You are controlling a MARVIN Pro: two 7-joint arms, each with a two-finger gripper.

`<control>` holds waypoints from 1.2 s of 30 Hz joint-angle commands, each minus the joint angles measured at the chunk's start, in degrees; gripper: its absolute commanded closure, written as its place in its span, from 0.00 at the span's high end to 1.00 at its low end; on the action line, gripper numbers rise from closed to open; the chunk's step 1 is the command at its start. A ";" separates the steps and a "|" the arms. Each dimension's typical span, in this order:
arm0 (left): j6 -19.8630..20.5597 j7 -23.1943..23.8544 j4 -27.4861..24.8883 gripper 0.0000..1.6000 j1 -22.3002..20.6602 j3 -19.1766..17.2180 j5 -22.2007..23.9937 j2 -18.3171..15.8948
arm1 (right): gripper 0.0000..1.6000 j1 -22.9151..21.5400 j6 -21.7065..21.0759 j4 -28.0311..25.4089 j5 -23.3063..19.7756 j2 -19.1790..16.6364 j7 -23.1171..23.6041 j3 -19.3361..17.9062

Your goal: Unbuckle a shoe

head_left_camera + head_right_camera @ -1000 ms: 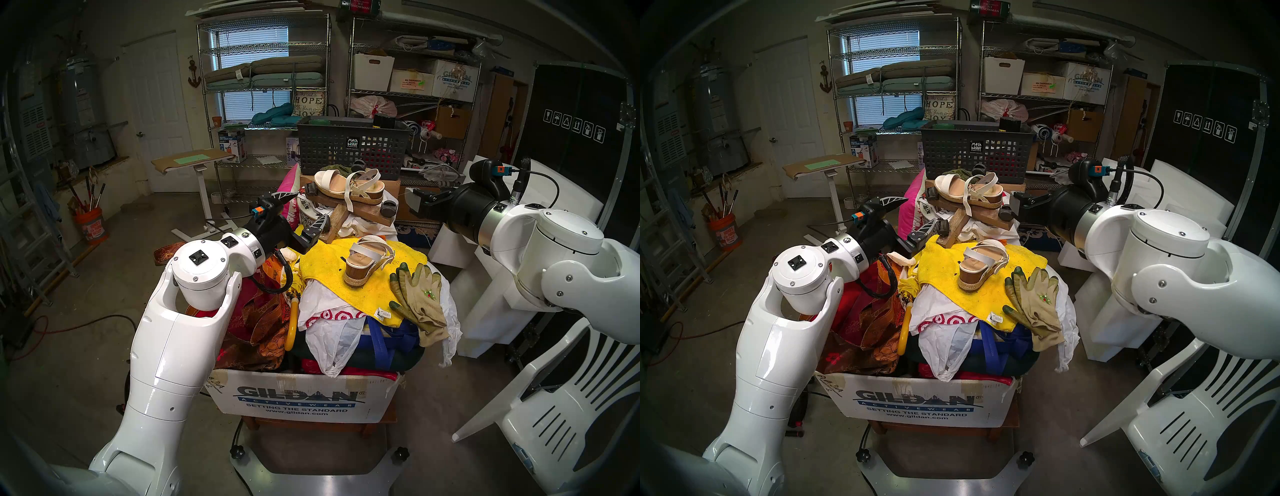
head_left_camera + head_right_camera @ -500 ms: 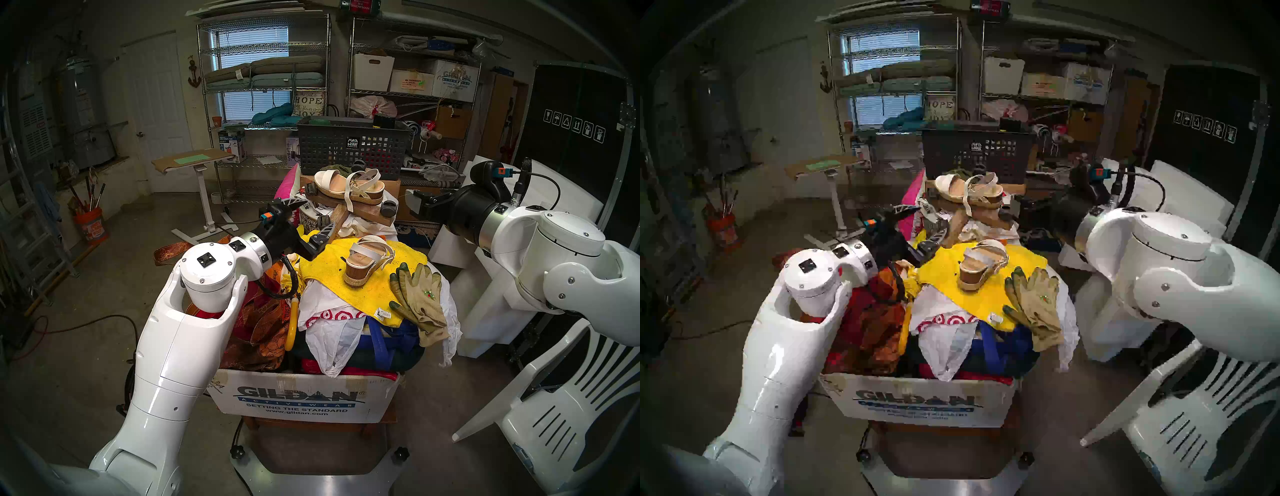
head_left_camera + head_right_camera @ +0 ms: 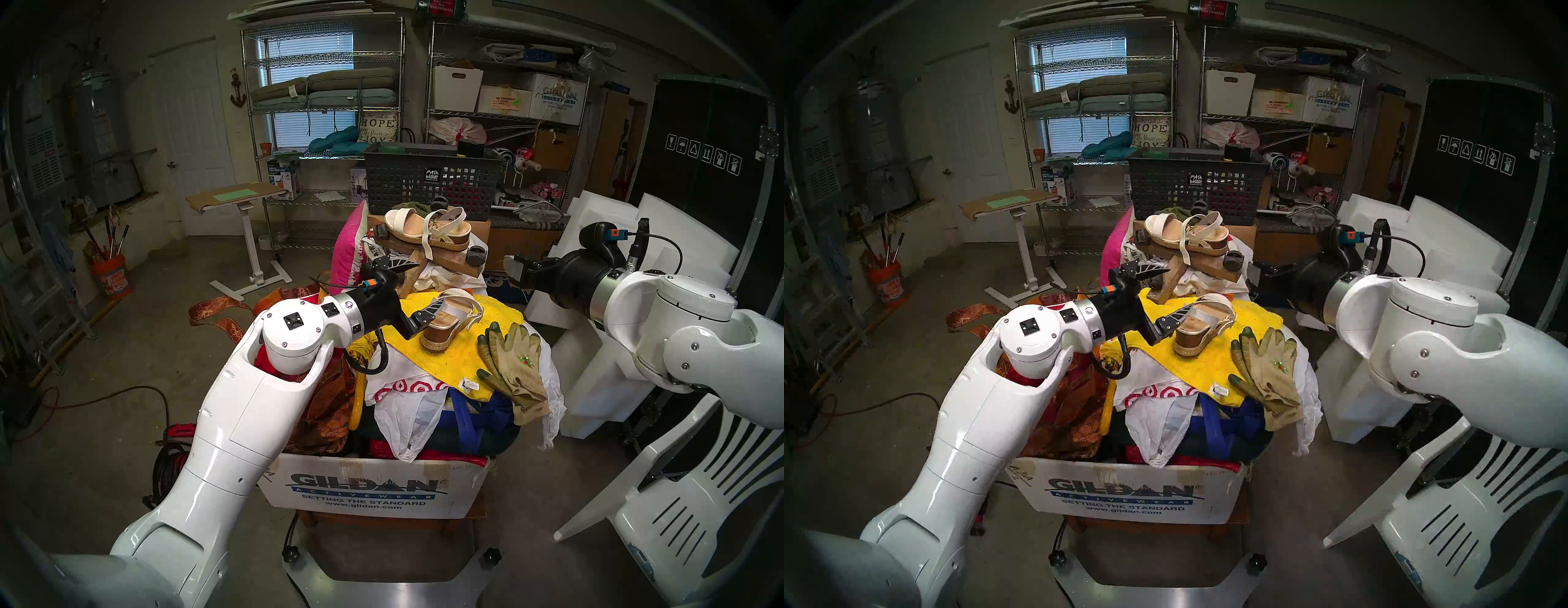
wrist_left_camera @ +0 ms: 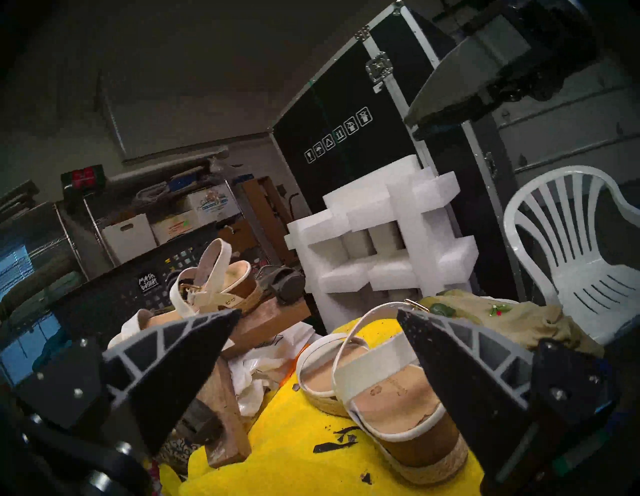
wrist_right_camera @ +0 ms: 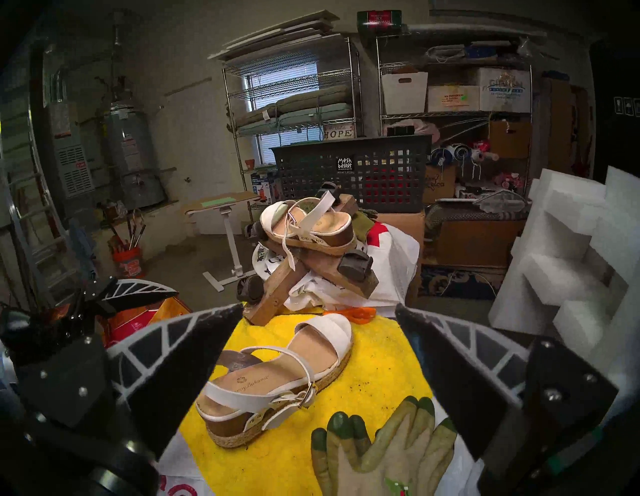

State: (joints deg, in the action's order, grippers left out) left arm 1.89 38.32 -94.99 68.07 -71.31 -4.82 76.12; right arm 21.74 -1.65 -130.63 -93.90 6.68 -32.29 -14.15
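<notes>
The sandal (image 3: 449, 318) stands upright on a yellow towel (image 3: 462, 361) atop a heaped box (image 3: 373, 488), heel near, toe far; its white ankle strap is buckled, the metal buckle (image 5: 306, 395) lying on its right side, as the right wrist view shows; the twin sandal (image 3: 428, 231) sits farther back and higher, on a wooden dolly (image 3: 449, 261), one strap hanging loose over the wood; a grey mesh basket (image 3: 428, 178) stands behind it.

The left gripper (image 3: 418, 288) reaches in from the left with jaws spread wide and nothing between them; its near finger (image 3: 430, 312) lies just beside the sandal's heel end, whether touching I cannot tell; its far finger (image 3: 399, 264) points toward the dolly; from the left wrist, the sandal (image 4: 374, 377) shows between the two fingers, closer to the right one.

The right gripper (image 3: 515, 271) hangs on the right, well apart from the sandal, jaws likewise released and empty; its wrist view looks down on the sandal (image 5: 277, 384) between its fingers.

A pair of green-tipped gloves (image 3: 513, 361) lies on the towel's right edge, just beside the sandal; white foam blocks (image 3: 700, 254) and a white chair (image 3: 679, 488) stand at the right.
</notes>
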 commanded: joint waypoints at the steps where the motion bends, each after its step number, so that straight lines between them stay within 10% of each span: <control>1: -6.59 3.14 1.33 1.00 -5.85 0.90 -1.83 -2.22 | 1.00 0.32 -0.95 1.44 -0.34 -0.50 5.11 0.20; 16: -14.11 7.51 4.30 1.00 -9.83 2.38 -4.30 -2.78 | 1.00 0.07 -14.73 2.93 7.34 0.87 10.31 0.82; 23: -12.87 6.44 4.45 1.00 -8.48 1.24 -3.32 -1.49 | 1.00 -0.09 -20.53 3.26 13.17 4.72 8.36 1.22; 36: -6.06 0.98 4.67 1.00 -4.71 -4.40 1.08 1.18 | 1.00 0.05 -25.07 0.12 9.50 7.33 2.61 0.72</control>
State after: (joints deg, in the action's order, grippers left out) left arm -6.10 42.67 -90.12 62.51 -72.45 -6.09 75.32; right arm 22.65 -25.09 -128.33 -82.44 12.18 -25.66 -12.64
